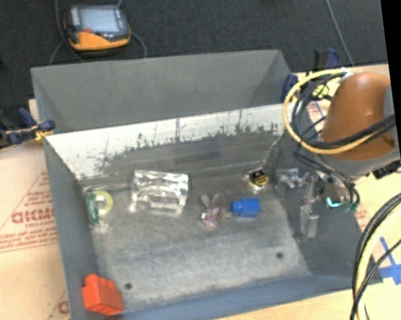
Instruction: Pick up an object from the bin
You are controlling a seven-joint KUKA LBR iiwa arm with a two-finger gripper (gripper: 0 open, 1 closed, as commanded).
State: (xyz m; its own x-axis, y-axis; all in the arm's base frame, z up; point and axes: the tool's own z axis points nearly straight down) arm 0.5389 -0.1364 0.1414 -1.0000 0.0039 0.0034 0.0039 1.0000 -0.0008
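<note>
- Blue chunky piece, small and rounded, lies on the floor of the bin, right of the middle; of the bigger things it is the one nearest the gripper, so I judge it the likeliest pick.
- Just beside its left lies a small purple thing, close enough to get in the way.
- A tiny yellow-and-black item sits near the right wall, towards the back.
- Further off are a clear plastic pack left of the middle, a yellow-green ring by the left wall and an orange block in the front left corner.
- The gripper hangs over the sloped right wall, apart from every item, with nothing seen in it; whether it is open or closed cannot be told.
- Step in hand, as I read it: the approach, with no grasp begun.
- The next move calls for travel left over the floor, a descent onto one item, and a clean straddle clear of the purple neighbour.
</note>
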